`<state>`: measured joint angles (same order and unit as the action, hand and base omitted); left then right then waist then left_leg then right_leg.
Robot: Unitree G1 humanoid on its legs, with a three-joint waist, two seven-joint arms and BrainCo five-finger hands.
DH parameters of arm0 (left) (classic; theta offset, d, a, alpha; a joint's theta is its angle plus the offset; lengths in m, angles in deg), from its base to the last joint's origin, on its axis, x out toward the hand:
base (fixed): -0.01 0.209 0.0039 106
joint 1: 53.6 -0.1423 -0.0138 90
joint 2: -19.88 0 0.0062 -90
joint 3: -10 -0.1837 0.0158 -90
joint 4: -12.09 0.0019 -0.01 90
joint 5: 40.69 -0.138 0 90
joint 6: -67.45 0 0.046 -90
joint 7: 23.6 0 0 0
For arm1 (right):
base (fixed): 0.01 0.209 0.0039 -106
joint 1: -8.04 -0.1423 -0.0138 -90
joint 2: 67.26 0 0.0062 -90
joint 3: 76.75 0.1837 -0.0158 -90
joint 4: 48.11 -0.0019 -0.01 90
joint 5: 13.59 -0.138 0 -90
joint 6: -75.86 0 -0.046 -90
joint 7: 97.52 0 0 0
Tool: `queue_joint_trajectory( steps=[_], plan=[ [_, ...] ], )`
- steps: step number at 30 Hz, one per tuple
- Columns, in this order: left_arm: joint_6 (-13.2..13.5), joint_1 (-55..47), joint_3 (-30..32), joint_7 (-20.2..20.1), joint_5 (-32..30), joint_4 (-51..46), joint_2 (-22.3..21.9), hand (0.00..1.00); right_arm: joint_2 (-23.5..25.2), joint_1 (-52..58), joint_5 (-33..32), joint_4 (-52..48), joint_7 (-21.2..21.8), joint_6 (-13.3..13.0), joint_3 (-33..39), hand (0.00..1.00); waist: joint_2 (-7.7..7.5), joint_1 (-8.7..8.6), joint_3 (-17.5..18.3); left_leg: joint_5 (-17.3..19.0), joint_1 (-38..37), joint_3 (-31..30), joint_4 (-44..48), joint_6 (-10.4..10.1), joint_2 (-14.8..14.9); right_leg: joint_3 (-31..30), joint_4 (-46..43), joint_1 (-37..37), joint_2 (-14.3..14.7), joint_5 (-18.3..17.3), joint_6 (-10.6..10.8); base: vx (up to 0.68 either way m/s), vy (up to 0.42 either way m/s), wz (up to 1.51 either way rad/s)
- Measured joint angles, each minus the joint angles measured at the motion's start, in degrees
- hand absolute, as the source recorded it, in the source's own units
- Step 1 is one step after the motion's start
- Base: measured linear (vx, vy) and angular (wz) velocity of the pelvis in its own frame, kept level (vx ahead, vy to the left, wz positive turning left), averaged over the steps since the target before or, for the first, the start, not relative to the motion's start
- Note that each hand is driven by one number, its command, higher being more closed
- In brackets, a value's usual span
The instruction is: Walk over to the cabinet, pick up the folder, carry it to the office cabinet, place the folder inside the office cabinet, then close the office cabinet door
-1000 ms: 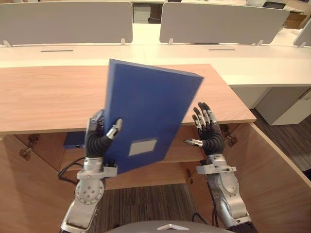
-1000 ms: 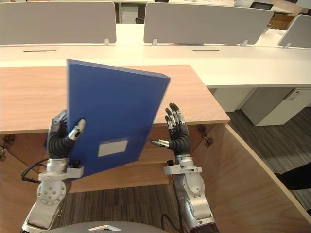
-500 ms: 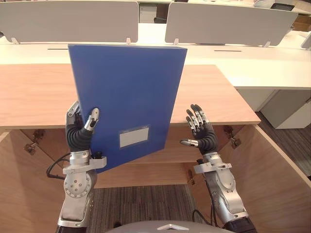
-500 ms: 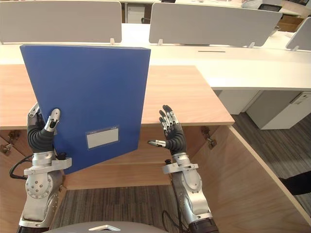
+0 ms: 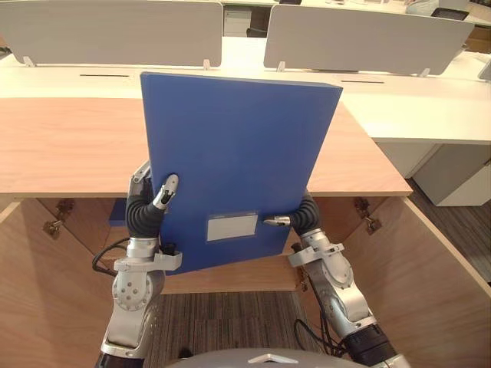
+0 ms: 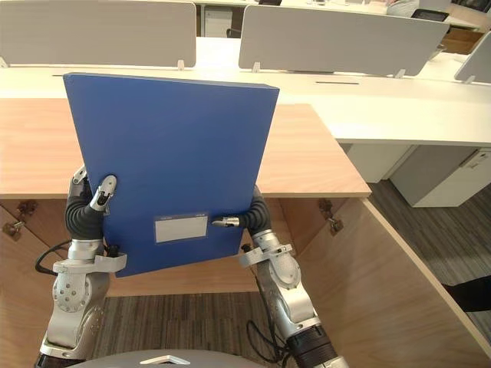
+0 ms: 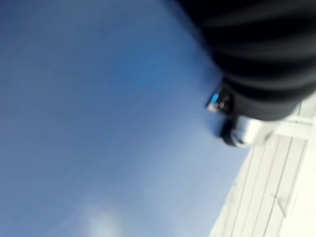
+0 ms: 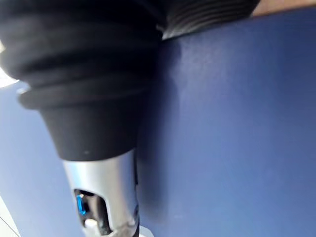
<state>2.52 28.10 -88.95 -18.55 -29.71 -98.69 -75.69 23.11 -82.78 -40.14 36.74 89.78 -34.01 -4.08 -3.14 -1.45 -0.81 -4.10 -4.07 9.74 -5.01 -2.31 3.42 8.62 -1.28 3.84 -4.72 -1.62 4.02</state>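
Observation:
A large blue folder with a white label stands upright in front of me, above the open wooden cabinet. My left hand grips its lower left edge, thumb on the front face and fingers behind. On the lower right edge my right hand is around it, still open, its thumb lying across the front beside the label, the rest hidden behind the cover. In the left wrist view the folder is right against the hand. In the right wrist view the thumb is over the blue cover.
The wooden cabinet top lies just behind the folder. Below it the cabinet is open, one door swung out on the right and another on the left. A small blue item sits inside. White desks with grey dividers stand behind.
My right hand, open beside the folder before, has come in around its lower right edge. The folder has shifted right, towards the middle.

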Motion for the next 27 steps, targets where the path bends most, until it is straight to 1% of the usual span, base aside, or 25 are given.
queue_joint_trajectory(
  steps=[2,3,6,9,12,16,20,21,27],
  plan=[
    [0.0,0.2,-0.1,0.0,0.2,0.0,0.9,1.0,-1.2,-0.2,0.0,0.0,0.0,0.0,-0.8,0.0,-0.03,0.06,0.0,-0.2,0.1,0.0,0.0,0.0,0.0,-0.1,0.2,-0.2,0.0,0.1,-0.1,-0.06,0.003,-0.01],
    [0.1,0.2,-0.2,-0.1,0.2,0.0,1.1,1.0,-1.4,-0.2,0.0,0.0,0.0,0.1,-0.9,1.0,-0.05,0.08,0.0,-0.2,0.2,0.0,0.0,0.0,0.0,-0.1,0.2,-0.3,0.0,0.1,-0.2,-0.05,0.004,-0.01],
    [0.3,0.3,-0.5,-0.1,0.2,0.0,2.0,1.0,-2.7,-0.4,0.0,0.0,0.0,0.2,-2.2,1.0,-0.19,0.09,0.2,-0.5,0.8,0.0,0.0,0.1,0.0,-0.2,0.6,-0.9,0.0,0.3,-0.2,-0.03,0.003,-0.01],
    [0.4,0.4,-1.0,-0.1,1.0,0.0,3.3,1.0,-4.7,-1.3,0.0,0.0,0.2,1.1,-3.5,1.0,-0.32,0.15,0.3,-0.7,1.1,0.1,0.0,0.1,0.0,-0.3,0.8,-1.0,0.0,1.0,0.1,0.0,0.0,0.0],
    [0.6,1.0,-1.1,-0.1,1.8,0.0,4.3,1.0,-5.8,-2.6,-0.1,0.0,0.2,1.4,-4.2,1.0,-0.35,0.18,0.3,-0.8,1.1,0.1,0.0,0.1,0.0,-0.3,0.8,-1.0,0.1,1.2,0.1,0.0,0.0,0.0],
    [1.1,1.0,-1.3,0.1,1.9,0.0,5.4,1.0,-5.9,-2.9,-0.3,0.0,0.2,1.4,-4.5,1.0,-0.47,0.32,0.5,-1.0,1.2,0.1,0.0,0.1,0.0,-0.3,0.8,-1.1,0.1,1.2,0.0,-0.01,0.001,0.0],
    [1.2,1.0,-1.4,1.0,1.9,0.7,5.3,1.0,-5.6,-3.0,-0.4,0.0,0.2,1.4,-4.6,1.0,-0.88,0.33,1.3,-1.3,2.0,0.1,0.0,0.2,0.0,-0.4,0.8,-1.9,0.1,1.5,-0.2,-0.01,0.002,0.0],
    [1.3,1.0,-1.4,1.3,1.9,1.2,5.3,0.0,-5.5,-3.0,-0.4,0.0,0.2,1.4,-4.6,1.0,-1.0,0.32,1.5,-1.4,2.0,0.1,0.0,0.2,0.0,-0.4,0.8,-1.9,0.1,1.5,-0.3,0.0,0.0,0.0],
    [1.4,1.0,-1.3,2.9,1.1,1.4,5.1,0.0,-4.5,-3.0,-0.2,-0.3,0.0,1.4,-4.1,1.0,-1.17,0.36,1.7,-1.6,1.9,0.1,0.0,0.2,0.0,-0.6,0.9,-2.0,0.1,1.3,-0.1,-0.03,0.005,0.0]
  ],
)
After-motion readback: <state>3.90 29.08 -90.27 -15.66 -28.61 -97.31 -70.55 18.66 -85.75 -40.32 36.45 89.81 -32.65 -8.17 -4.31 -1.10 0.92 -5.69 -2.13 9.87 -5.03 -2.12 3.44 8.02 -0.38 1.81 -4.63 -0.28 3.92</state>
